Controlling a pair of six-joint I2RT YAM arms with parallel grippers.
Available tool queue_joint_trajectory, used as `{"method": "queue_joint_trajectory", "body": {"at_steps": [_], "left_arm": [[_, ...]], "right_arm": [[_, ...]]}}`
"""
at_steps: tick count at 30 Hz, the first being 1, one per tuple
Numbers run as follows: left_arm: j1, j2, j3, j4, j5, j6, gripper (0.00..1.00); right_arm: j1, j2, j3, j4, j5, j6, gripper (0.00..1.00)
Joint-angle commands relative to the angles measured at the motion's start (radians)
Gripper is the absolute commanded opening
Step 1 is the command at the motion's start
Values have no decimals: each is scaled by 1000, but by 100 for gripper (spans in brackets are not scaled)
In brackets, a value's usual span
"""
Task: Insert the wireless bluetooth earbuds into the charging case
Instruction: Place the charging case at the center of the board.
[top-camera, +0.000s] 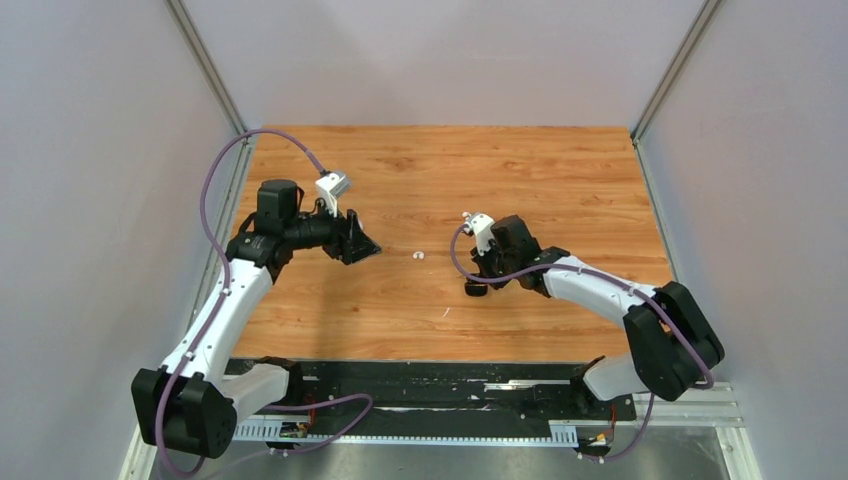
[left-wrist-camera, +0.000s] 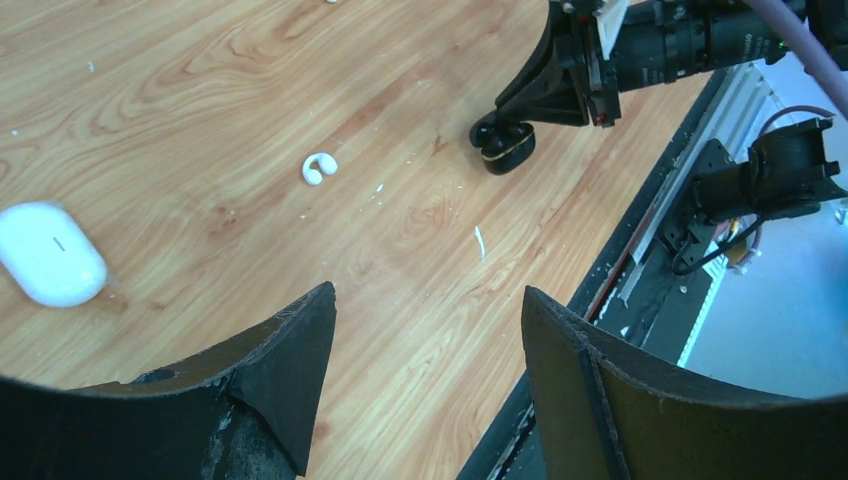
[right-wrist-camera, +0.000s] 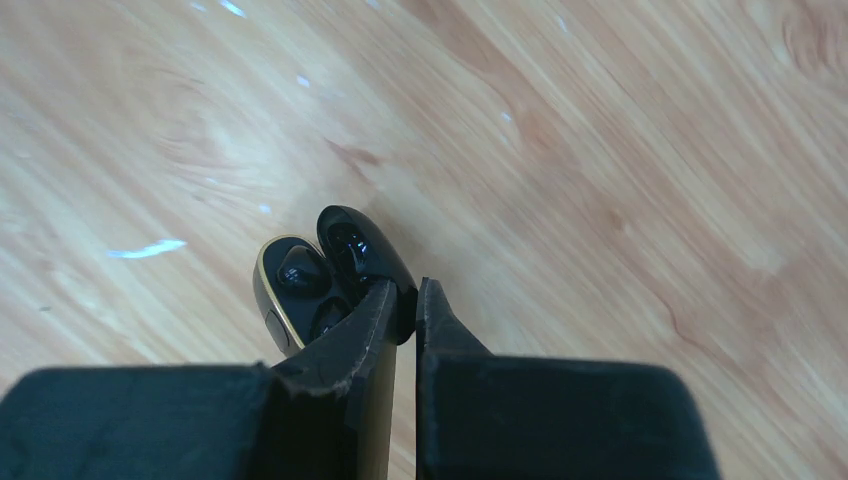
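Right gripper (right-wrist-camera: 408, 297) pinched together, nothing seen clamped, tips against the glossy black raised lid of the open black gold-rimmed pebble-shaped charging case (right-wrist-camera: 266, 300). Press straight down, gently, no sideways shove, to avoid skidding the case. Left gripper (left-wrist-camera: 430, 300) spread wide, empty, hovering; small white curled plastic earbud (left-wrist-camera: 318, 168) loose on the wooden table (left-wrist-camera: 200, 80) ahead, so centre over it before closing.

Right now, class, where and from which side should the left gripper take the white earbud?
From straight above, I'd judge: the white earbud lies flat on the table, so close the open left gripper across its curved body, not the hook's gap.
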Motion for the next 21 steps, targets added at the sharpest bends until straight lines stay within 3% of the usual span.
{"method": "queue_joint_trajectory", "body": {"at_steps": [1,4,5,8,11,17,21], "left_arm": [[2,-32,-13,30,-35,-3,75],[2,-42,-20,32,-40,-8,75],[2,-45,-19,30,-42,-7,75],[2,-49,-22,26,-44,1,75],[2,-48,-32,42,-49,-5,75],[2,-37,-40,42,-69,4,75],[2,-13,-25,-9,-210,-18,75]], "right_arm": [[-74,28,-6,38,26,-3,5],[-114,25,-3,37,20,-48,42],[-144,12,10,24,22,-48,50],[-232,-8,95,-83,-86,-69,55],[-277,-39,148,-151,-184,-107,52],[-274,-66,125,-148,-376,-152,56],[-248,-32,169,-148,-425,-223,62]]}}
